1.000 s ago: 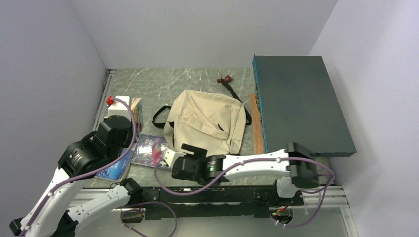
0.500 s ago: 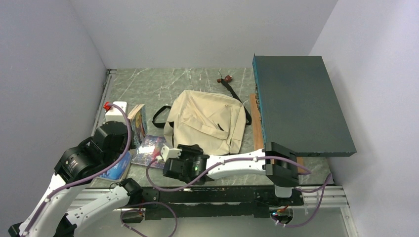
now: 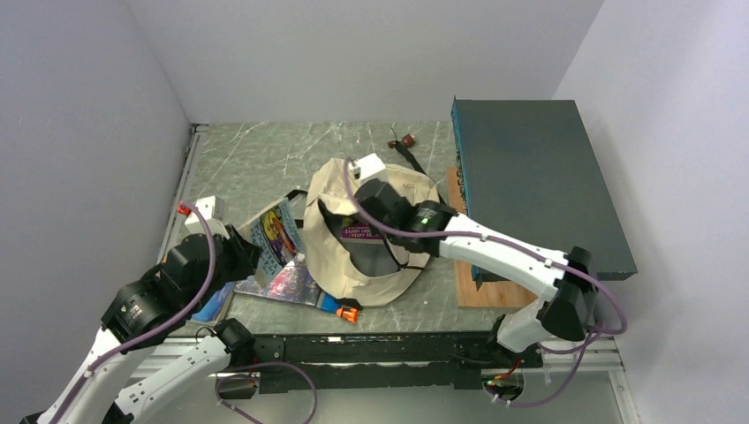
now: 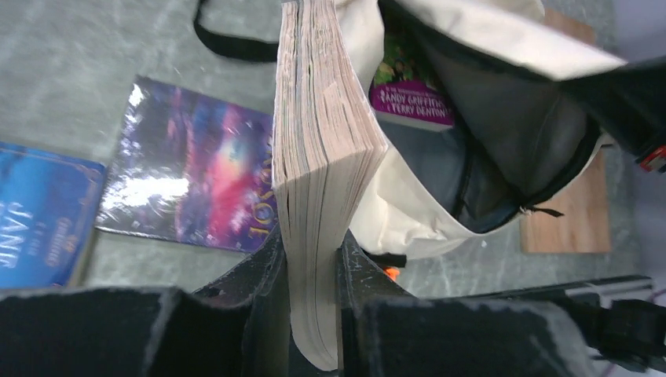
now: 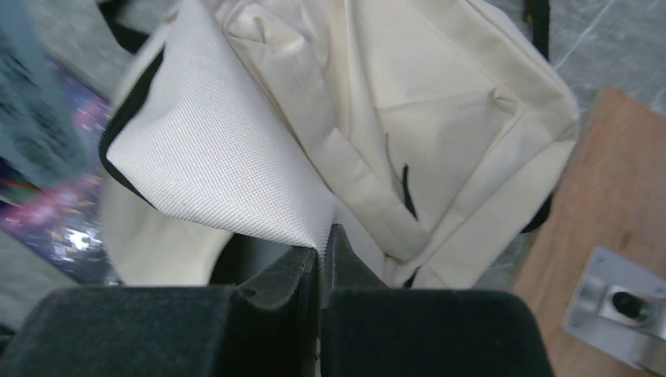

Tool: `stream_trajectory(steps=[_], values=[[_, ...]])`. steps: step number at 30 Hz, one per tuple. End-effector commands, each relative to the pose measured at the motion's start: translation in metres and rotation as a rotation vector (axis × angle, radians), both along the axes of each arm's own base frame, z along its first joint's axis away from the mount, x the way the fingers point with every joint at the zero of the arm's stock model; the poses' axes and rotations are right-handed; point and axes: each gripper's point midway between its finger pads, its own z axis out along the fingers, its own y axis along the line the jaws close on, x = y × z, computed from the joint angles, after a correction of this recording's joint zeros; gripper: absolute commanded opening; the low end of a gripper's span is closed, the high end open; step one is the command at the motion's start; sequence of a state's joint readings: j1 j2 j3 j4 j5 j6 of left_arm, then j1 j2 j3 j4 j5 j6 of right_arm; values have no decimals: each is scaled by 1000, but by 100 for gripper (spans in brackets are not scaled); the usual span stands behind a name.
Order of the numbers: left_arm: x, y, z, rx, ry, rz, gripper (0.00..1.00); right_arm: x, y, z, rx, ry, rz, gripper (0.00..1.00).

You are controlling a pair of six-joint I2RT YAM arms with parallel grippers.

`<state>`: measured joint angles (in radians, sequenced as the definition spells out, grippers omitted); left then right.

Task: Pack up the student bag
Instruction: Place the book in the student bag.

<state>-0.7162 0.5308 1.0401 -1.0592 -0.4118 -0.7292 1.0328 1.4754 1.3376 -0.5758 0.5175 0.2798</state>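
While our right claw [image 5: 320, 236] pinches the flap of the student bag [image 5: 440, 102], holding its mouth open on the desk [image 3: 265, 150], our left claw [image 4: 310, 243] clamps a thick paperback [image 4: 322, 118] just beside it. Loading is under way, we judge; next we must slide that book inside.

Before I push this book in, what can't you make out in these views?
Packed book: the left wrist view shows only a strip; the held book and the flap of the student bag cover the rest.
Blue book: cut off by the left wrist view's left edge.
Orange item: top view, too small to identify.
Right wrist view: left side blurred; the flap pinched in the right gripper hides the bag's inside.
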Motion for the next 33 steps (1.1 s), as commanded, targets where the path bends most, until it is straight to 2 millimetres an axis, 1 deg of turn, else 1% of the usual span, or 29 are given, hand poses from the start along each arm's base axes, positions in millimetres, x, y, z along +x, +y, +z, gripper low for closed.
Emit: stream_trajectory(steps=[1, 4, 6, 9, 11, 13, 15, 18, 21, 23, 25, 27, 29, 31, 32, 33], values=[[3, -31, 31, -316, -72, -13, 0, 6, 14, 51, 359, 40, -34, 0], [-1, -35, 50, -377, -90, -37, 0, 10, 11, 70, 428, 31, -49, 0], [-5, -49, 59, -445, -74, -85, 0, 11, 11, 79, 447, 25, -57, 0], [-6, -81, 52, -571, -11, -165, 0, 12, 16, 87, 472, 13, -36, 0], [-4, -98, 46, -667, 24, -192, 0, 13, 17, 91, 477, 6, -40, 0], [0, -108, 38, -734, 54, -188, 0, 15, 18, 95, 481, 2, -39, 0], [7, -112, 28, -772, 80, -152, 0, 14, 21, 98, 498, 7, -35, 0], [17, -112, 12, -826, 114, -70, 0, 11, 25, 101, 532, 12, -18, 0], [25, -108, 6, -920, 101, -7, 0, 13, 26, 98, 525, 15, -24, 0], [29, -103, 2, -942, 98, 39, 0, 14, 25, 98, 514, 21, -34, 0], [31, -103, -7, -952, 137, 82, 0, 13, 27, 100, 530, 27, -31, 0], [33, -112, -14, -994, 180, 81, 0, 11, 30, 100, 549, 34, -18, 0], [40, -122, -27, -1051, 218, 91, 0, 11, 34, 100, 559, 38, -4, 0], [50, -128, -29, -1127, 197, 94, 0, 10, 37, 98, 552, 49, 5, 0], [55, -130, -34, -1137, 188, 104, 0, 10, 38, 96, 548, 56, 5, 0], [60, -130, -32, -1149, 170, 111, 0, 10, 38, 97, 550, 60, 7, 0]])
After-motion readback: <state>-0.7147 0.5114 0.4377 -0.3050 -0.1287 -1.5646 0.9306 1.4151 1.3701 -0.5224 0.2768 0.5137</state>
